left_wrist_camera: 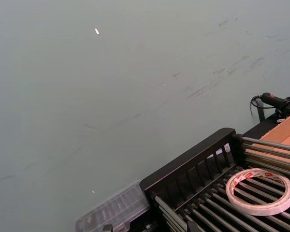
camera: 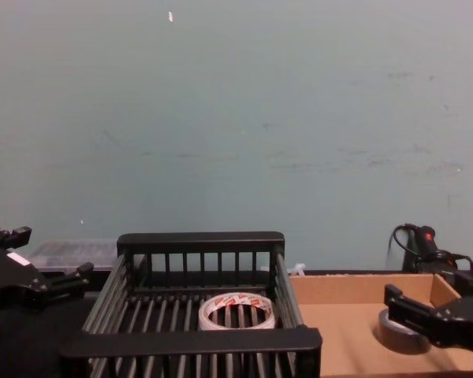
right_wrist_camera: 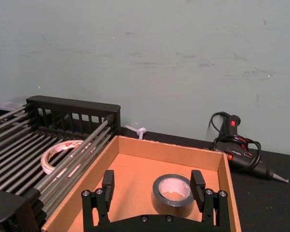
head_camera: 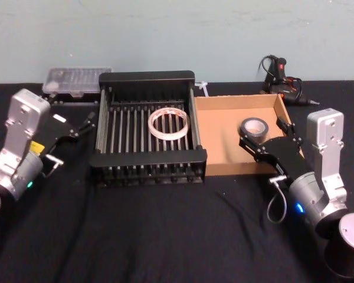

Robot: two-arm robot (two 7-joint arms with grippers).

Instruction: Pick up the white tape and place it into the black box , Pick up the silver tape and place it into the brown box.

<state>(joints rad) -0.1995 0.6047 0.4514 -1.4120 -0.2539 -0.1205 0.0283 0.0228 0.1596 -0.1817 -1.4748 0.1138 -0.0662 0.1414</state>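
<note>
The white tape (head_camera: 169, 122) lies flat on the slatted floor of the black box (head_camera: 147, 76) at the table's middle; it shows too as the white tape (left_wrist_camera: 261, 191) in the left wrist view. The silver tape (head_camera: 253, 127) lies flat on the floor of the brown box (head_camera: 224, 171), just right of the crate. My right gripper (head_camera: 264, 133) hangs open over that tray, its fingers (right_wrist_camera: 108, 182) either side of the silver tape (right_wrist_camera: 172, 193) and wider than the roll. To the left of the crate my left gripper (head_camera: 79, 127) is open, holding nothing.
A clear plastic case (head_camera: 76, 79) sits behind the crate's left corner. A black glue gun (head_camera: 280, 73) with its cord lies behind the cardboard tray. A small white piece (head_camera: 202, 88) lies between the two boxes at the back. Black cloth covers the table's front.
</note>
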